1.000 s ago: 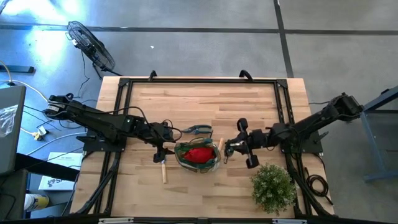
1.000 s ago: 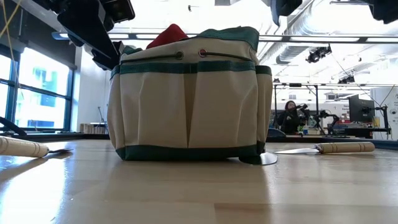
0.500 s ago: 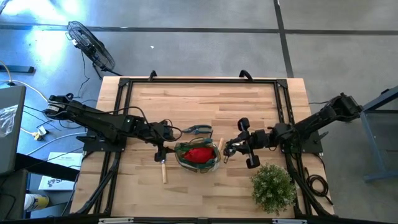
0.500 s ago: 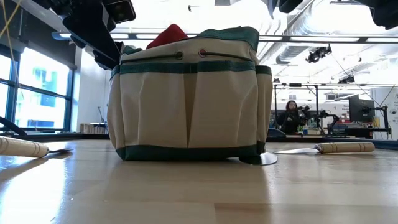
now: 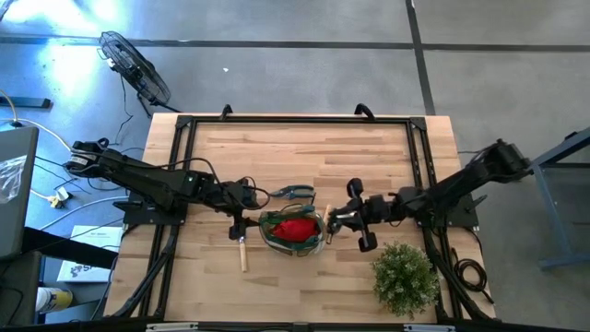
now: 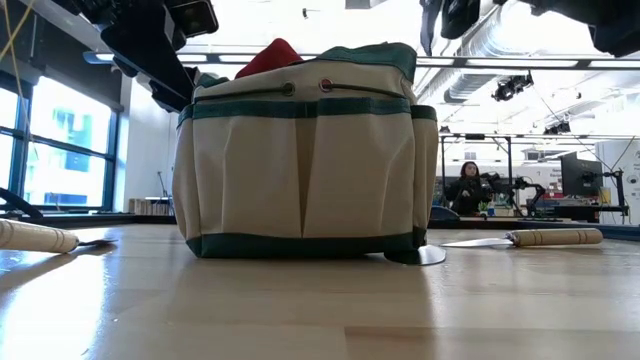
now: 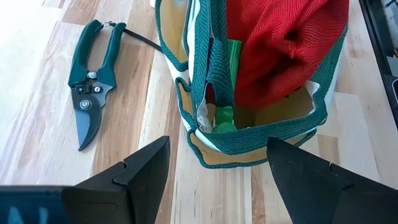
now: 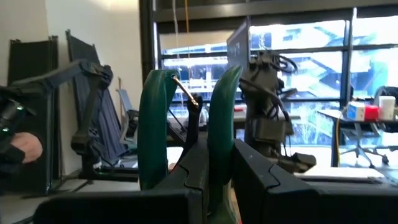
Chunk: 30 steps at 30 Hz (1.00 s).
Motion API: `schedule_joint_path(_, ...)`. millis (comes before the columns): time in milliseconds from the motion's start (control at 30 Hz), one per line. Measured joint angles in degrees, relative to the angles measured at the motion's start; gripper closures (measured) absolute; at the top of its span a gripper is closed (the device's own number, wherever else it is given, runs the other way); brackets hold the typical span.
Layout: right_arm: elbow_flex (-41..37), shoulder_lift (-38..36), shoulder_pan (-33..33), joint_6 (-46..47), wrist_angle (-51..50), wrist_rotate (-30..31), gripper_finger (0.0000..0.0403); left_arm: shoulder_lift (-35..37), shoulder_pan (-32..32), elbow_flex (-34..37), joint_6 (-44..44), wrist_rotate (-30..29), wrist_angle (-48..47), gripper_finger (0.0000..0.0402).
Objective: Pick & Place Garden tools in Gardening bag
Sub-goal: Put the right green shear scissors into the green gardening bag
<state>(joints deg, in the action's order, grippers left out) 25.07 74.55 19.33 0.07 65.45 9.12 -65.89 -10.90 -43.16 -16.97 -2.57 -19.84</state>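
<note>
The gardening bag (image 5: 295, 229), cream with green trim (image 6: 300, 160), stands mid-table with the red glove piece (image 7: 280, 43) sticking out of it. Green-handled pruning shears (image 7: 92, 93) lie flat on the far side of the bag. One wooden-handled trowel (image 5: 242, 251) lies left of the bag and another (image 6: 545, 237) lies right of it. My left gripper (image 7: 217, 168) is open and empty over the bag's left rim. My right gripper (image 8: 214, 177) is just right of the bag, well above rim height, shut on a second green-handled tool (image 8: 186, 118). My right gripper pinches the green-handled tool between its two fingers at the lower part of its two curved handles (image 8: 217, 155). The handles stick up above the fingers. The fingers hide the rest of the tool. It is lifted clear of the table.
A bushy potted plant (image 5: 404, 277) stands at the near right, close to my right arm. A black frame (image 5: 184, 138) runs around the tabletop. A person (image 6: 467, 185) sits far off in the room behind.
My right gripper has barely moved, still shut on the green-handled tool. It now shows at the top of the low view above the bag's right side.
</note>
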Motion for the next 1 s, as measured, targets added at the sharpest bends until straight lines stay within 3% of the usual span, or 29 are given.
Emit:
schedule_joint_path(567,0.0,7.4,-2.6,6.2,1.3,1.3,0.0368,0.0,0.0,0.0,-0.7,0.0,0.5,0.0142)
schedule_joint_path(1000,0.0,8.3,-4.4,7.5,0.4,-0.5,0.0368,0.0,0.0,0.0,-1.2,0.0,0.4,0.0142)
